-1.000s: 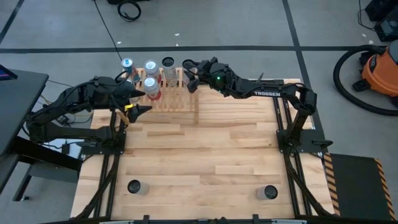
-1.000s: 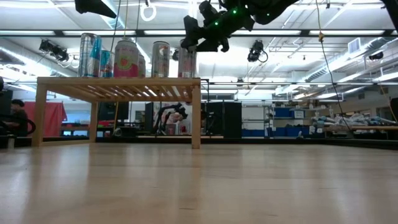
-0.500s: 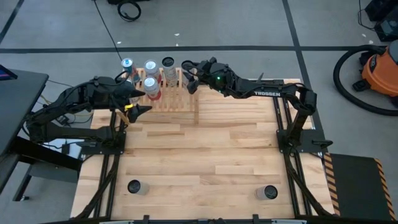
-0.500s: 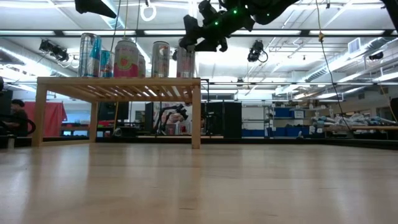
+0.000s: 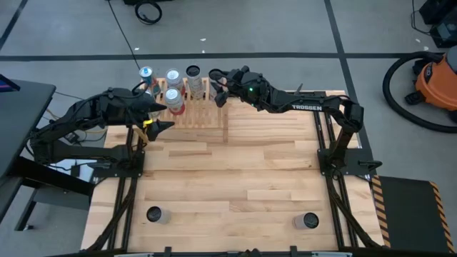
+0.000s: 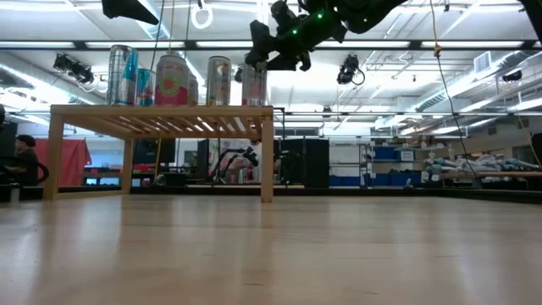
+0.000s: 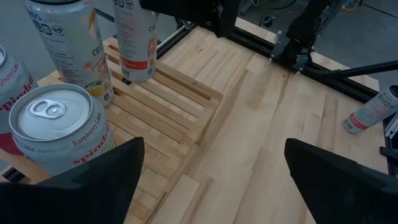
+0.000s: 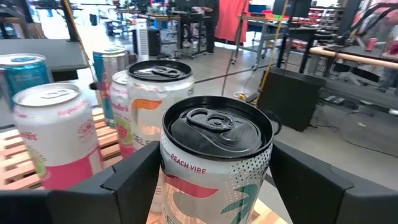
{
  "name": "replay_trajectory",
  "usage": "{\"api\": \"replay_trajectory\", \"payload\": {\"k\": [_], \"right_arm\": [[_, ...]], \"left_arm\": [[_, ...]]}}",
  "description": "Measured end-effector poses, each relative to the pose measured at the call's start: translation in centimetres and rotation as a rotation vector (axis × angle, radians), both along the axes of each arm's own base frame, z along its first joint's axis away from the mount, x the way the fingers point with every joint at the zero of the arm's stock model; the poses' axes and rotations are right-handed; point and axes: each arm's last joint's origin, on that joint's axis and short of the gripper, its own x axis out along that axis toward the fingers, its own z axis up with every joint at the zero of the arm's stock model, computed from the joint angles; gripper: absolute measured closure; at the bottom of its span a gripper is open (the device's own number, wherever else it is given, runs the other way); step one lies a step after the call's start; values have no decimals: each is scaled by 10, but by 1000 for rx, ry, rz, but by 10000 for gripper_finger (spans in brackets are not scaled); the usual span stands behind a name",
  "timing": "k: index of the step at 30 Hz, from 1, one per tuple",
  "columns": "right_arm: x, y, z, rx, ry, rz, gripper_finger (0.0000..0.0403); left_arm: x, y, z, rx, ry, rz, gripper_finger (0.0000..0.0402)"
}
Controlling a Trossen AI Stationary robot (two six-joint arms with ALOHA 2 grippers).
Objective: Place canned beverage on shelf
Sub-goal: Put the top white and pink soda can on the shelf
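The shelf [image 5: 193,114] [image 6: 161,114] stands at the table's far edge with several cans upright on its slats. A black-topped can [image 8: 214,155] [image 6: 254,86] [image 7: 137,40] stands on the shelf's right end. My right gripper [image 5: 218,87] [image 6: 275,51] reaches in level from the right and is open, one finger on either side of that can's upper part, a narrow gap on each side. My left gripper [image 5: 163,114] [image 7: 211,180] hangs open over the shelf's near left side, next to a pink can [image 7: 59,134], holding nothing.
Three more cans [image 5: 173,76] stand on the shelf's far left part. Two cans [image 5: 155,214] [image 5: 309,220] stand near the table's front edge. Bare wood lies between them and the shelf. An orange vacuum [image 5: 435,75] sits on the floor at the right.
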Motion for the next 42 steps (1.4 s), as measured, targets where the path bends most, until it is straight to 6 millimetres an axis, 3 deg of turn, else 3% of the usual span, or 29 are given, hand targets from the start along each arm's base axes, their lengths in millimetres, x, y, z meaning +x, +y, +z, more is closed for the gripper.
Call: {"api": "replay_trajectory", "payload": {"k": [16,32,42], "right_arm": [[0,0,0,-2,2,2,103],[1,1,1,2,-2,49,43],[-3,1,7,-47,16,10,36]], "left_arm": [[0,0,0,0,0,0,12],[0,0,0,0,0,0,12],[0,0,0,0,0,-1,12]]}}
